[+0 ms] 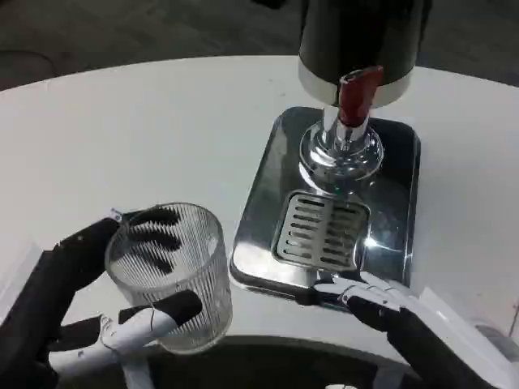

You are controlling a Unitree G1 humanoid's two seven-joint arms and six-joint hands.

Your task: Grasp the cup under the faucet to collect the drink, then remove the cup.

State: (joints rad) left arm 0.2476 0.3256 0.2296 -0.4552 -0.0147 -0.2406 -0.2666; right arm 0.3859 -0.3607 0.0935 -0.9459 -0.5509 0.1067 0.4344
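The left hand (97, 300) is gripping the ribbed glass cup (169, 271), upright above the table, well left of and nearer the robot than the faucet (340, 146) w/ its drain grille (320, 231) (so the carry goes right and away). The right hand (365, 293) is raised near the tray (259, 267) edge, fingers extended, holding nothing.

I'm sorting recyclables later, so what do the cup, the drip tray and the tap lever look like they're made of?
Cup, held by the left hand: clear ribbed glass or plastic; dark fingers show through it.
Drip tray: polished metal, likely stainless steel, with mirror-like reflections and a slotted grate.
Tap lever: probably red plastic, smooth and slightly glossy.
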